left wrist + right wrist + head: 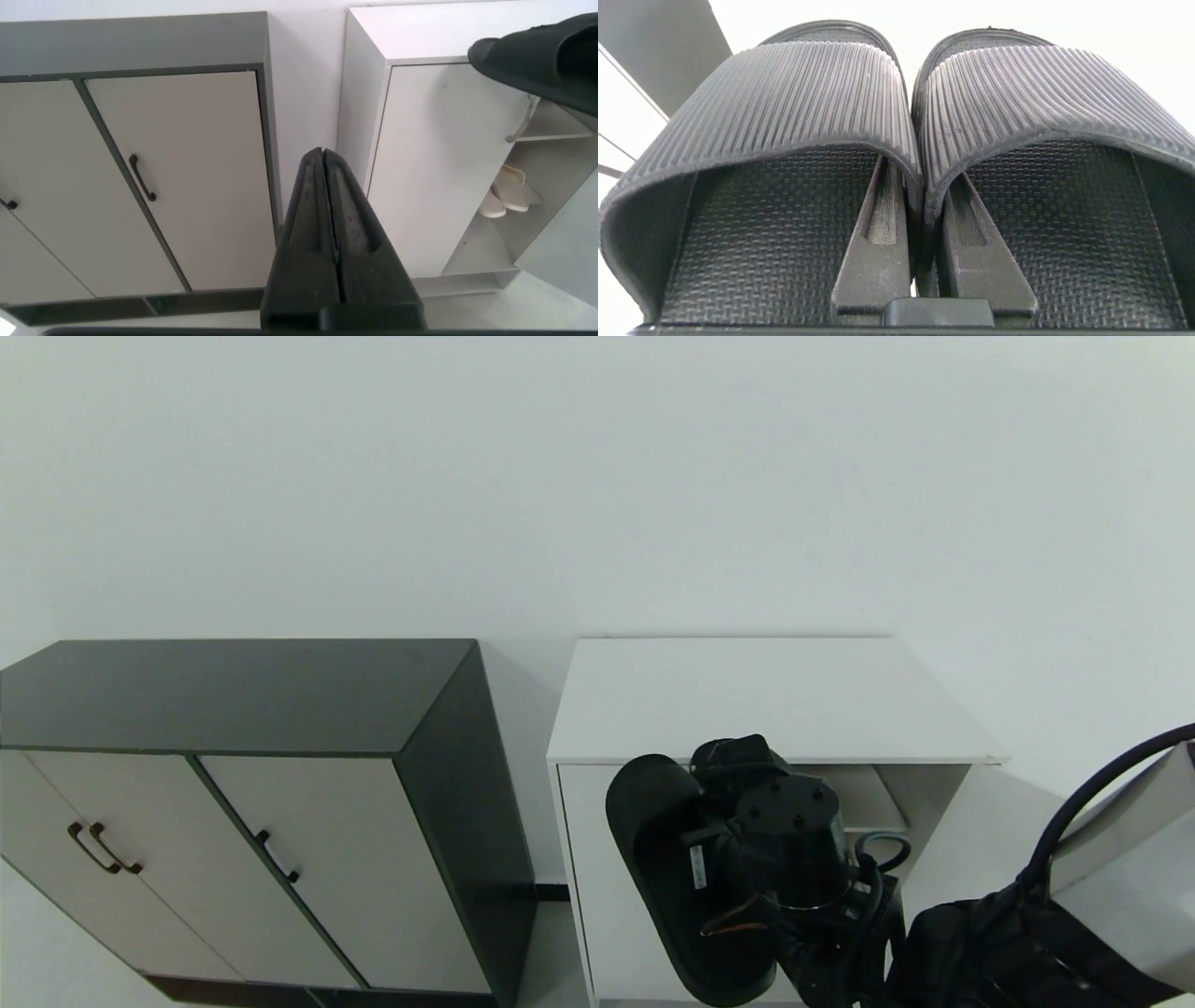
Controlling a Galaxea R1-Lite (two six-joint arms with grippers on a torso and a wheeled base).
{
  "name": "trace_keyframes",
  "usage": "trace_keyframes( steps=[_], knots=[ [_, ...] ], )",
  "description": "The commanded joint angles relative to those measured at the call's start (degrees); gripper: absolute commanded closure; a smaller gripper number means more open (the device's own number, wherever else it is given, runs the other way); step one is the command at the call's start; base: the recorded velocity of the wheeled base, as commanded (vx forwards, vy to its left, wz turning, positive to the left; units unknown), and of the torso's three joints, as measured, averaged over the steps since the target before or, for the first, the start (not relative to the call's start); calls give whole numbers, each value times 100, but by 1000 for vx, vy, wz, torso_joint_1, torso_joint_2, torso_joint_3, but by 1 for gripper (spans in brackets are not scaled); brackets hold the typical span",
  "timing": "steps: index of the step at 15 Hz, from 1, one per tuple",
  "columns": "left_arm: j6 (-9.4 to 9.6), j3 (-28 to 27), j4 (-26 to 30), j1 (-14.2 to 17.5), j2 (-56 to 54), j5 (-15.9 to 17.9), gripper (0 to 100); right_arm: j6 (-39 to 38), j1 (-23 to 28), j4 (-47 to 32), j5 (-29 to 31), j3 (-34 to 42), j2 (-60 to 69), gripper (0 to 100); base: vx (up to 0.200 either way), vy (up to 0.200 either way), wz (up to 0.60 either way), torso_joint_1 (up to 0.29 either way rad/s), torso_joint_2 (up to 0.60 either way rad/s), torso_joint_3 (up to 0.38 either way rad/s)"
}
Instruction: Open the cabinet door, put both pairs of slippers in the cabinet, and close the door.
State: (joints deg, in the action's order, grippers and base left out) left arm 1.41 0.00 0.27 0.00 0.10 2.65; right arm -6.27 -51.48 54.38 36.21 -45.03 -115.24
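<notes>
Got my right gripper (923,182) clamped on the black slippers (813,103) by the open white cabinet (775,695). My left gripper (323,163) is clenched, empty.

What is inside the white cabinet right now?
A pale pair of slippers sits low inside, below a shelf. The front panel hides the left half, and the black slippers in the right end effector cover part of the opening.
</notes>
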Motion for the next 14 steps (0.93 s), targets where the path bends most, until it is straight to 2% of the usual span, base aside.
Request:
trace_keyframes(
  steps=[1,2,9,12,14],
  knots=[
    [-1,0,0,0,-1,-1,100,11,-2,20,0,3,-16,100,0,0,0,0,0,0],
    [8,0,0,0,-1,-1,100,20,-2,46,0,47,-16,100,0,0,0,0,0,0],
    [8,0,0,0,-1,-1,100,47,-2,64,-8,135,72,100,0,-200,0,-6,3,0],
    [8,0,0,0,-1,-1,100,82,-55,46,-430,381,564,100,0,-200,0,4,1,2],
    [8,0,0,0,-1,-1,100,82,-55,37,-509,425,625,100,0,-200,0,-2,2,2]
  ],
)
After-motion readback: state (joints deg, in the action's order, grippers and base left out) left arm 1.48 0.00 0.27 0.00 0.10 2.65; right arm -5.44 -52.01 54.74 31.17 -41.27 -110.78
